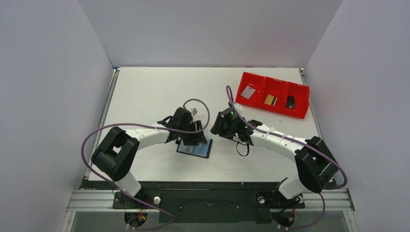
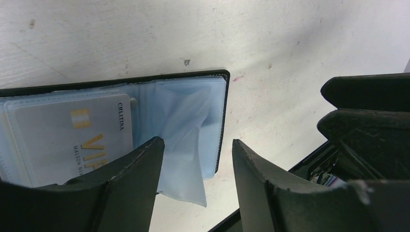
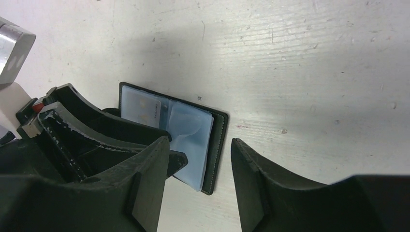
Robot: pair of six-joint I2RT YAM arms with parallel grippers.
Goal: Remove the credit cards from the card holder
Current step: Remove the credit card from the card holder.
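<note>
The card holder (image 1: 200, 149) lies open on the white table, its bluish plastic sleeves up. One pale card with gold lettering (image 2: 67, 140) sits in a sleeve, also seen as the pale card (image 3: 142, 110) in the right wrist view. My left gripper (image 2: 197, 145) is open over the card holder (image 2: 220, 121), and a loose sleeve flap (image 2: 186, 164) lies between its fingers, not pinched. My right gripper (image 3: 199, 142) is open just above the card holder's (image 3: 215, 154) right edge, holding nothing. In the top view the left gripper (image 1: 192, 139) and right gripper (image 1: 218, 129) stand close together.
A red three-compartment tray (image 1: 303, 112) stands at the back right with a silver card (image 1: 248, 92), a gold card (image 1: 270, 100) and a black card (image 1: 290, 102), one per compartment. Grey walls enclose the table.
</note>
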